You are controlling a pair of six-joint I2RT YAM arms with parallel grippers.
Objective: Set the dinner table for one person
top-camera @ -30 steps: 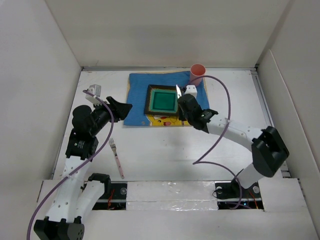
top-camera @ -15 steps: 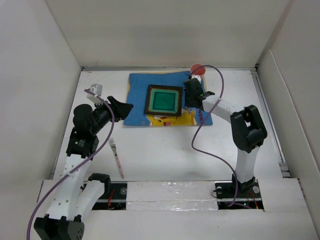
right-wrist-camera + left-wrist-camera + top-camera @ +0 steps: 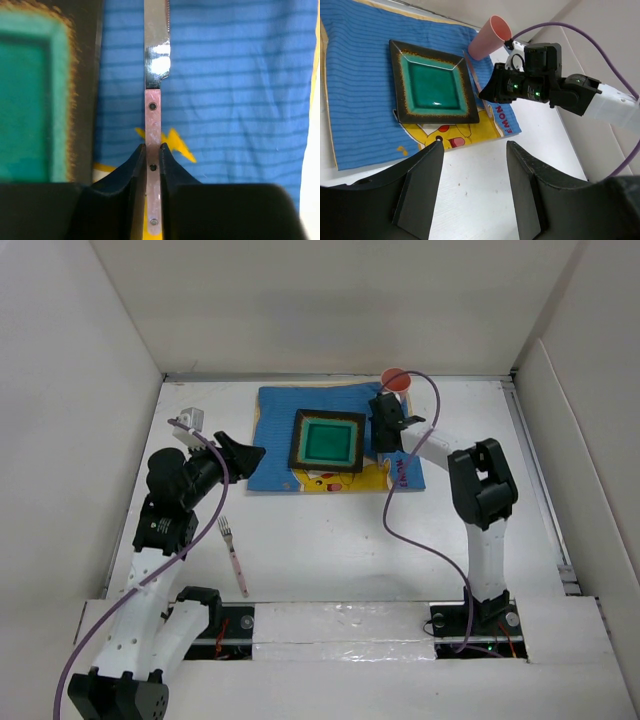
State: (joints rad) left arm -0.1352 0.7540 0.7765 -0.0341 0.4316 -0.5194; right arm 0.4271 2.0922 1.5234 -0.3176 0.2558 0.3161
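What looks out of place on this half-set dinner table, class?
The pink-handled metal fork lies slanted on the bare white tabletop, apart from the blue cloth placemat holding the square green plate.

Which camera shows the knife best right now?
Right wrist: the knife is close up, handle pinched in the right hand. Left wrist shows only a thin sliver beside the plate; in top external the hand hides it.

Bare dinner table [image 3: 330, 540] nearer, plate [image 3: 327, 440] beside right gripper [image 3: 152, 148], cup [image 3: 396, 379] behind it
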